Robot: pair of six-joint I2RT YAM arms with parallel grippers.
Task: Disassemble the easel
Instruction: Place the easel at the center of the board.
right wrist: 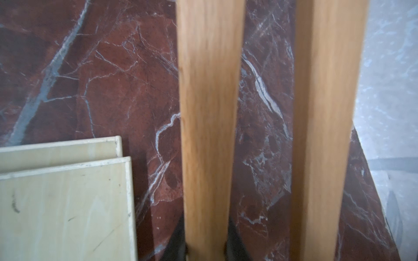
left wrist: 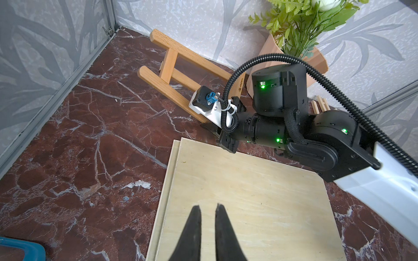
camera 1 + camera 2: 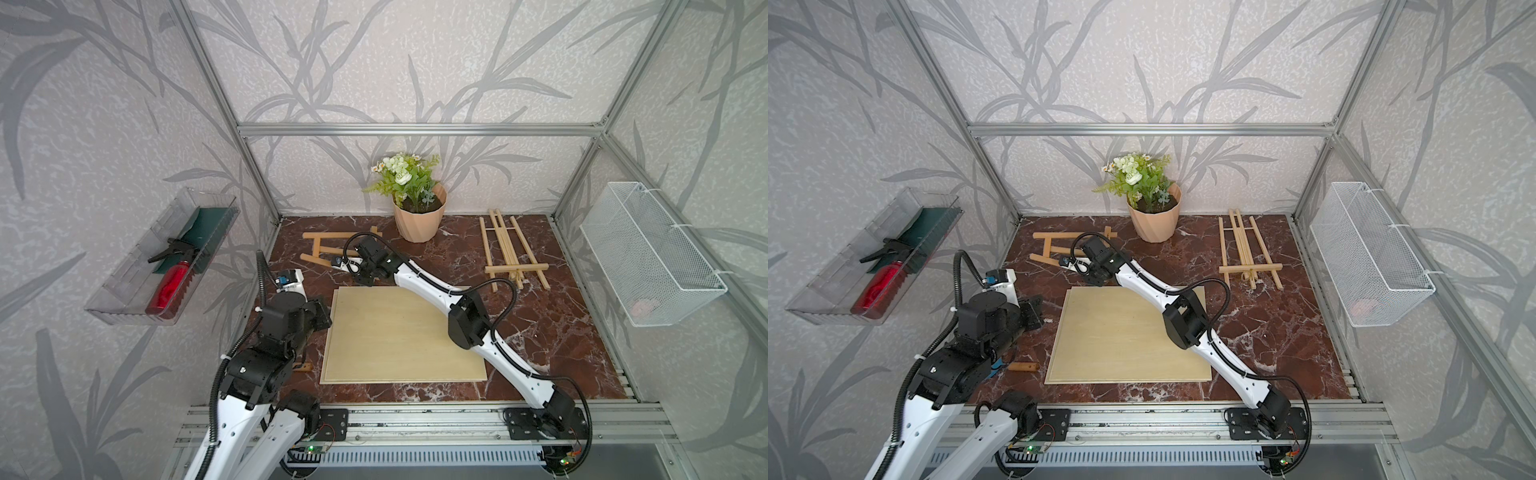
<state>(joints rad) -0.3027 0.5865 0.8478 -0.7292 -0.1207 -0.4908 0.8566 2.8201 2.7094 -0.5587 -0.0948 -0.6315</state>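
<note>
Easel (image 3: pixel 318 248) is lying flat at the back left of the table (image 3: pixel 561 324), long axis running left to right, roughly along the back wall. The two bars' rounded free ends are pointing at the left wall, joined by a crosspiece near that end; the opposite end is sitting toward the flower pot (image 3: pixel 419 216), partly hidden under the right arm. Right gripper (image 1: pixel 208 248) is clamping the nearer bar, one finger on each side of the wood. Left gripper (image 2: pixel 208 210) is hovering over the near left part of the pale board (image 3: pixel 395 340), fingers nearly together with a narrow slit and nothing between them. The board is lying flat mid-table, on a second board of the same kind. A small wooden piece (image 3: pixel 1023 367) is lying beside the board's left edge. A second, thinner easel (image 3: pixel 511 253) is lying at the back right, long axis front to back. Surface is dark red marble with white veins. Leaf-patterned walls and metal framing are enclosing it, with a clear tray (image 3: pixel 124 291) holding a red bottle (image 3: pixel 170 286) on the left wall and a wire basket (image 3: pixel 652 257) on the right.
</note>
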